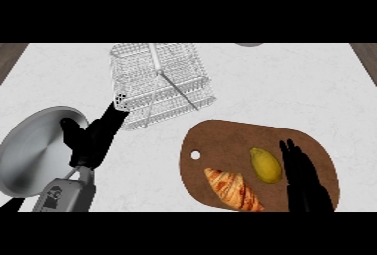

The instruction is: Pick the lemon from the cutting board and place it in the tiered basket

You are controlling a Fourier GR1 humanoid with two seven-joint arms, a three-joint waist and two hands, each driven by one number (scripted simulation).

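A yellow lemon (267, 165) lies on the brown cutting board (228, 134), near its middle. A croissant (234, 189) lies to the lemon's left on the same board. My right hand (302, 174) is over the board just right of the lemon, fingers straight and pointing away from me, open and apart from the fruit. The white wire tiered basket (162, 82) stands at the back, left of centre. My left hand (90, 137) hovers over the counter between the basket and a pan, fingers relaxed, holding nothing.
A round grey metal pan (37, 149) sits at the left edge, partly under my left forearm. Dark wooden strips border the white counter (294, 79) at the far left and far right. A grey object (250, 44) peeks in at the back.
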